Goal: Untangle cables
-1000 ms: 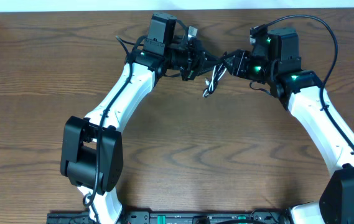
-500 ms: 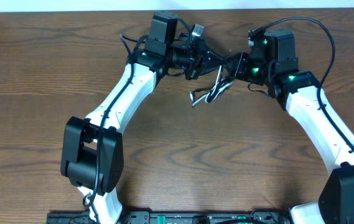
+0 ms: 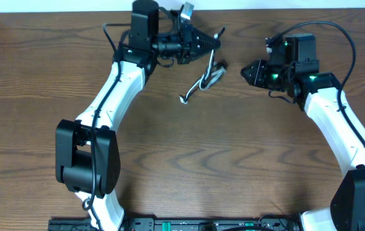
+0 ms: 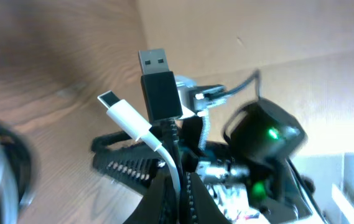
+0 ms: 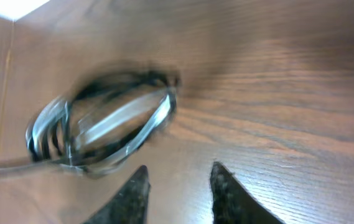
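Dark wood-grain table (image 3: pixel 233 160), the black-and-white cables (image 3: pixel 204 79) over its far middle, contact with it unclear.

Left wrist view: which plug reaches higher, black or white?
The black cord's broad silvery plug; the white cord's slimmer plug ends lower, to its left.

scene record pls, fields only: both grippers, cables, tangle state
left gripper: shut on cables
plugs: black plug and white plug stick out side by side past the grip
cables: black and white cords looped together, trailing from the left gripper away from the right arm
right gripper: open, empty, apart from the cables
tangle: not yet separated
unclear: coil is blurred in the right wrist view; cannot tell whether it rests on the wood or hangs
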